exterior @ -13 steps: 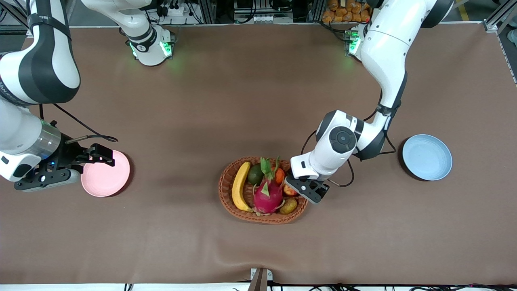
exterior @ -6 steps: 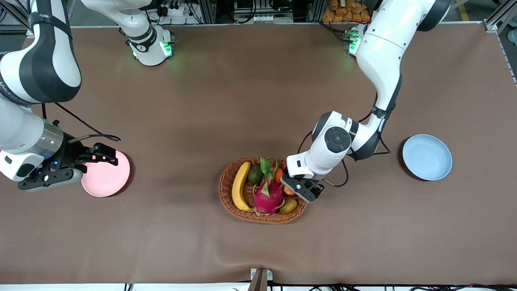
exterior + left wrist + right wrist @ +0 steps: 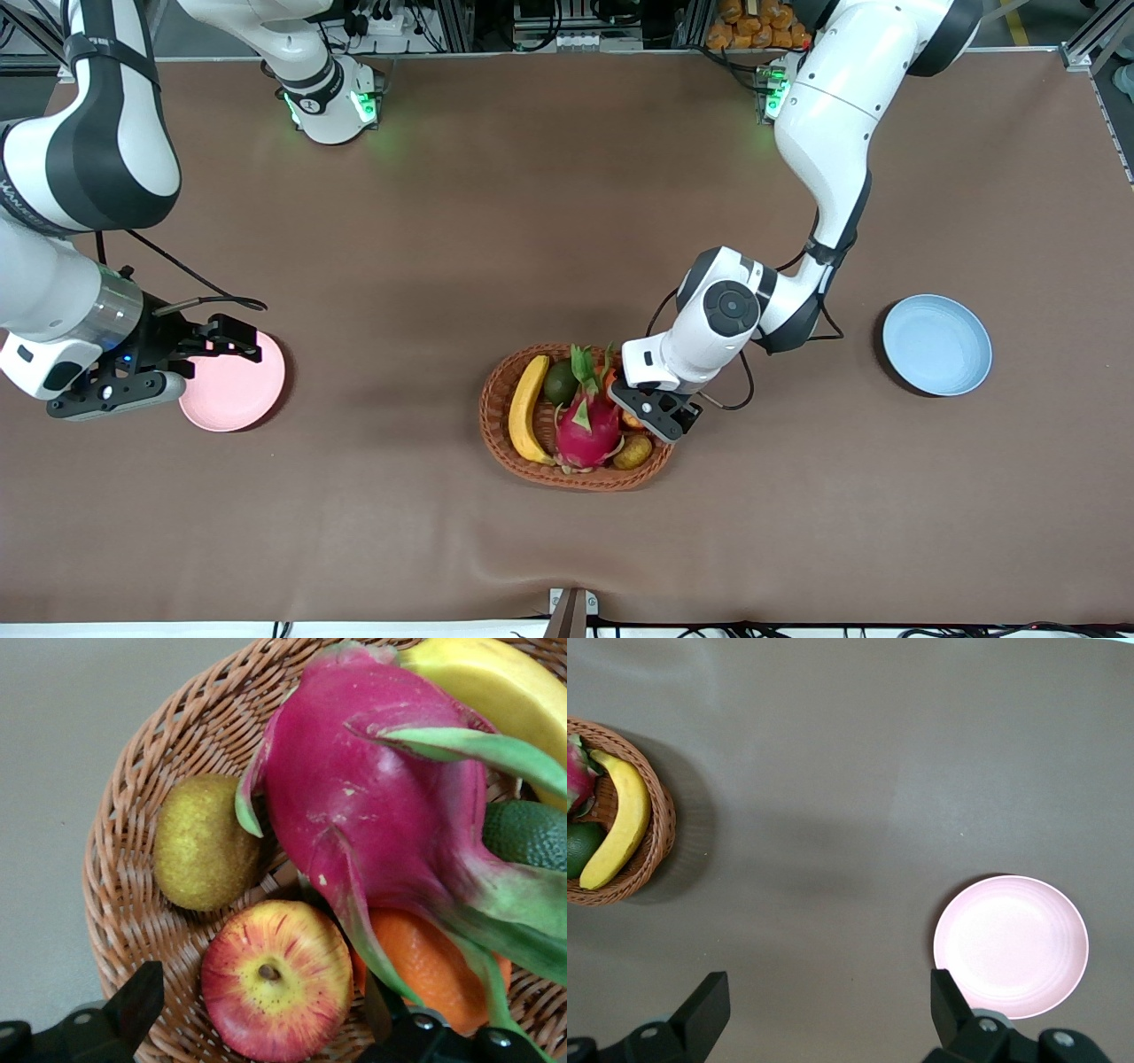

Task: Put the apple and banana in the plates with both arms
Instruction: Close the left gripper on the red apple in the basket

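Wicker basket (image 3: 505, 443), mid-table: holds apple (image 3: 276, 979), banana (image 3: 526, 409), dragon fruit (image 3: 587, 424), orange fruit (image 3: 425, 967), brownish oval fruit (image 3: 202, 853).
Left gripper (image 3: 266, 1028): over basket, fingers apart, apple directly below, between the jaws, not yet touched. Advice: drop straight, keep one finger clear of orange fruit & dragon-fruit leaf, close at apple's widest part.
Right gripper (image 3: 824, 1014): fingers apart, nothing held, waits near pink plate (image 3: 235, 383); banana well away from it.
Blue plate (image 3: 936, 344): bare, toward left arm's end.
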Action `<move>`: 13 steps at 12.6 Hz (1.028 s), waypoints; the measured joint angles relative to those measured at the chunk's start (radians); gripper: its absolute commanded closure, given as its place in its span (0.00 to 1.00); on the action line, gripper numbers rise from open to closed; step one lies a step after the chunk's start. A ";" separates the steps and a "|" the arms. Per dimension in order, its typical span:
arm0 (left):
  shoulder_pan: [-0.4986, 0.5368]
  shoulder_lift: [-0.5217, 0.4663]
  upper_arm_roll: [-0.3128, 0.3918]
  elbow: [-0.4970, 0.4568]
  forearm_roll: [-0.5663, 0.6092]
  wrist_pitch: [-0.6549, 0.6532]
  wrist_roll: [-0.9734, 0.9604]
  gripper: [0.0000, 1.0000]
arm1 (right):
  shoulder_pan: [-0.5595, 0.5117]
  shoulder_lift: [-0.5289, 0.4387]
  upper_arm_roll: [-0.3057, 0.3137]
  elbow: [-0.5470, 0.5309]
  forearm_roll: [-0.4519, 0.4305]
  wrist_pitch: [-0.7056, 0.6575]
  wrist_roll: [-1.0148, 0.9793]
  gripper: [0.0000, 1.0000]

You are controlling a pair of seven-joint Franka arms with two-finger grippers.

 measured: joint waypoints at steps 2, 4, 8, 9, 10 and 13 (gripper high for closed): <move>0.000 0.000 -0.001 0.000 0.000 0.000 0.001 0.00 | 0.000 0.002 0.000 -0.001 0.002 -0.001 0.000 0.00; 0.000 0.001 -0.001 0.000 0.000 0.000 0.003 0.00 | 0.000 0.003 0.000 -0.001 0.003 -0.001 0.000 0.00; 0.000 0.015 -0.001 0.000 0.000 0.012 0.009 0.18 | 0.000 0.003 0.001 -0.001 0.003 -0.001 0.000 0.00; 0.000 0.017 -0.002 0.000 0.000 0.013 0.010 0.21 | 0.000 0.003 0.002 -0.001 0.003 -0.001 0.000 0.00; 0.000 0.018 -0.002 0.000 0.000 0.014 0.010 0.22 | 0.000 0.003 0.003 -0.001 0.004 -0.001 0.000 0.00; 0.000 0.018 -0.003 0.001 0.000 0.015 0.010 0.28 | 0.000 0.003 0.004 -0.001 0.004 -0.001 0.000 0.00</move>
